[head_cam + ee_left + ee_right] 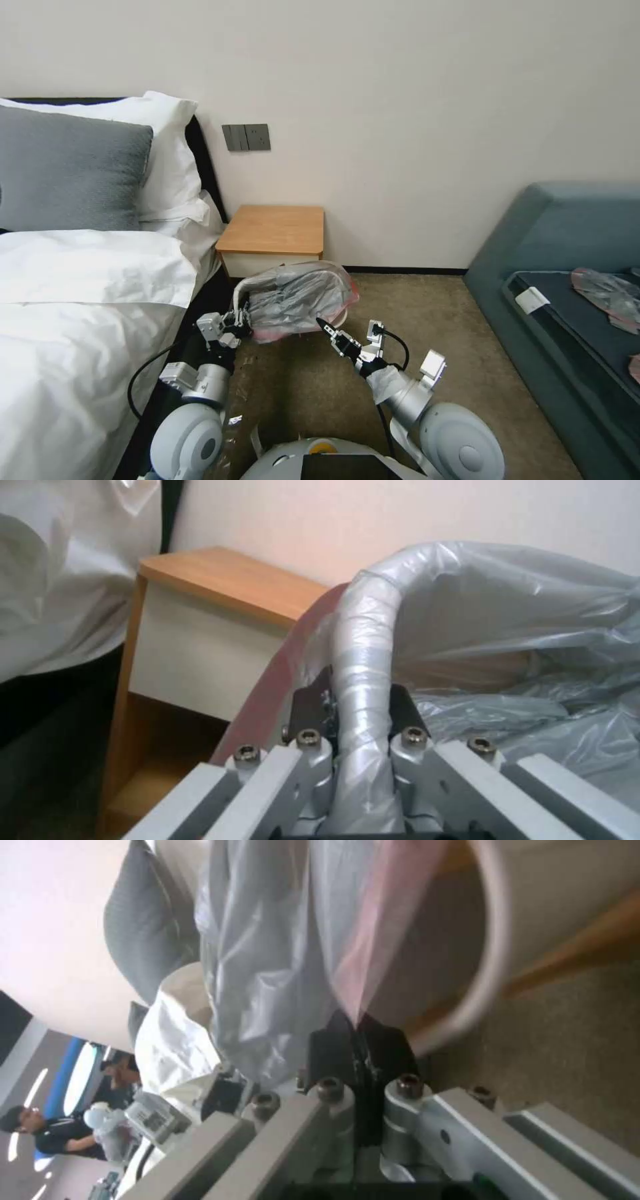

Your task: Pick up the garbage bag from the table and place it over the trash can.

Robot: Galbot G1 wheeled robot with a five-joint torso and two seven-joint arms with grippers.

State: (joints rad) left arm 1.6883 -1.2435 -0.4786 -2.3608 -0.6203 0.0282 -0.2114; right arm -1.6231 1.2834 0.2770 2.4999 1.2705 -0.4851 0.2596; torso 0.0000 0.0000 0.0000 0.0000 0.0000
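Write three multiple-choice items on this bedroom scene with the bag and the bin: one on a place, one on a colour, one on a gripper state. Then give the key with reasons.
1. Where is the trash can?
A. On the bed
B. In the air in front of the table
C. On the sofa

2. What colour is the rim of the garbage bag?
A. Pinkish red
B. Blue
C. Black

3. What is the left gripper doing?
A. Hanging open above the table
B. Shut on a pillow
C. Shut on the bag-wrapped bin rim

Key: 1 B, the head view shows it held up in front of the table. 2 A, a pink-red band edges the grey plastic. 3 C, the left wrist view shows the wrapped rim clamped.
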